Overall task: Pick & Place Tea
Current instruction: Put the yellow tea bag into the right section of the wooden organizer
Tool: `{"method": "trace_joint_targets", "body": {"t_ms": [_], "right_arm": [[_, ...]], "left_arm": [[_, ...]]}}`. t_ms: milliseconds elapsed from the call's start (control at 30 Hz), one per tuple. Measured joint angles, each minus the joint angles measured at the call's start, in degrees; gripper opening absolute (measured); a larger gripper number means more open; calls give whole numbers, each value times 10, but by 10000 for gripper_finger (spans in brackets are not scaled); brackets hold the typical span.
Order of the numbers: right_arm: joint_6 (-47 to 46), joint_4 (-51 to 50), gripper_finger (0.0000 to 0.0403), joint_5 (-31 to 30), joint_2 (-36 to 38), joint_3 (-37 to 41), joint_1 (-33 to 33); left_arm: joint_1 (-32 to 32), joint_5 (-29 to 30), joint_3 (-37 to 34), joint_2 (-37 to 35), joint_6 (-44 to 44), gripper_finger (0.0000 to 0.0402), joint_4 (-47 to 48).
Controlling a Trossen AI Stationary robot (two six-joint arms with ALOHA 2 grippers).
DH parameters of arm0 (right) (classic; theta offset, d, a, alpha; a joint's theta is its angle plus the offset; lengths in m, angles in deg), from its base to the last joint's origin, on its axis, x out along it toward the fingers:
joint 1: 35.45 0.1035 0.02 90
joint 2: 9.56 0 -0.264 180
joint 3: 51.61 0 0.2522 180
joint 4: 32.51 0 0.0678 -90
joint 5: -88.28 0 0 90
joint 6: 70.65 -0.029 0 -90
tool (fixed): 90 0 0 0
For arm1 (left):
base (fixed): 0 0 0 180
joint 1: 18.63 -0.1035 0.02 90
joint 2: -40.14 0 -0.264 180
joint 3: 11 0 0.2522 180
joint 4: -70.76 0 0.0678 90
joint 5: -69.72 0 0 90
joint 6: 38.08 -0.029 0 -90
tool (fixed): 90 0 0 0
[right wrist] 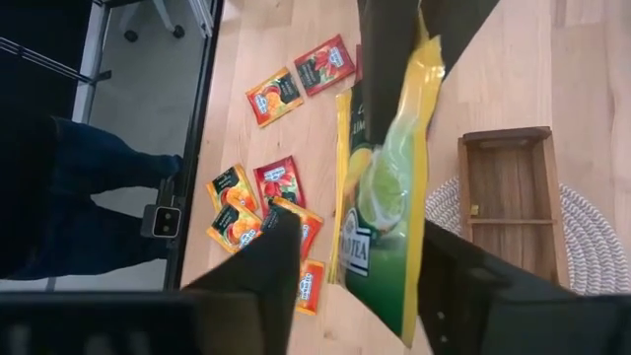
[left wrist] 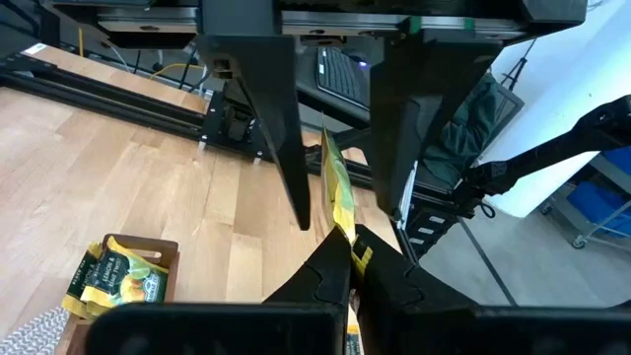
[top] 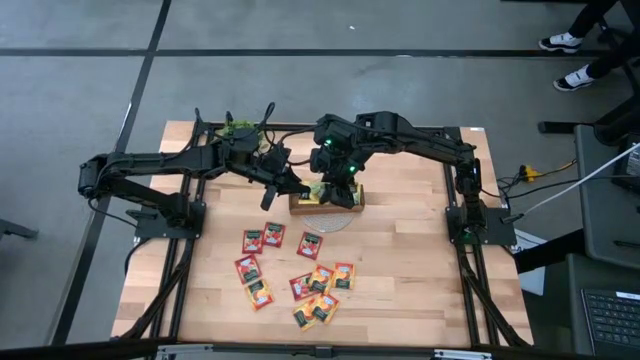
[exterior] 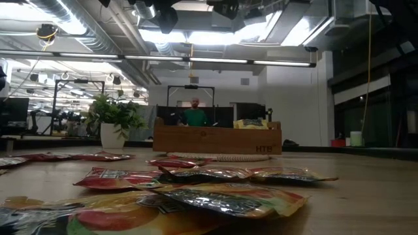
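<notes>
A yellow-green tea sachet (right wrist: 385, 197) hangs in the air high above the left part of the wooden tray (top: 327, 200). My left gripper (left wrist: 350, 247) is shut on it. My right gripper (right wrist: 360, 232) reaches down from above, open. Its fingers (left wrist: 286, 148) stand on either side of the sachet, and the left wrist view shows a gap on each side. Several red and orange sachets (top: 300, 275) lie flat on the table nearer the front. More yellow-green sachets (left wrist: 118, 281) sit in the tray's end compartment. My left gripper pinches one end of the yellow-green sachet (left wrist: 343, 232) between its two shut fingers. The fingers come nearly level from the table's left. The sachet sticks out beyond the fingertips, clear of the table and the tray, up between my right gripper's fingers.
The tray rests on a round woven mat (right wrist: 592, 247). A small potted plant (top: 240, 128) stands at the far left, behind my left arm. Bare wood lies to the right of the loose sachets. A person (exterior: 194, 116) sits in the room beyond the table.
</notes>
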Motion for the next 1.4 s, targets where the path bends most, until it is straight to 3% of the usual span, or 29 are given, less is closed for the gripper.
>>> {"method": "trace_joint_targets", "body": {"t_ms": [133,267,667,900,1000,1233,1400], "right_arm": [[-1,0,204,0,0,0,0],[-2,0,195,0,0,0,0],[7,0,18,0,0,0,-1],[15,-21,32,-10,0,0,-1],[17,-32,17,-26,1,0,-1],[17,-47,25,-29,1,0,-1],[17,-47,17,-29,8,-1,-1]], "left_arm": [[0,0,0,0,0,4,0],[0,0,0,0,1,2,0],[0,0,0,0,11,6,-1],[-1,-4,0,-4,23,36,-1],[-2,0,0,-6,44,65,-4],[-1,0,0,-8,73,139,-5],[-1,1,0,-8,73,158,-3]]}}
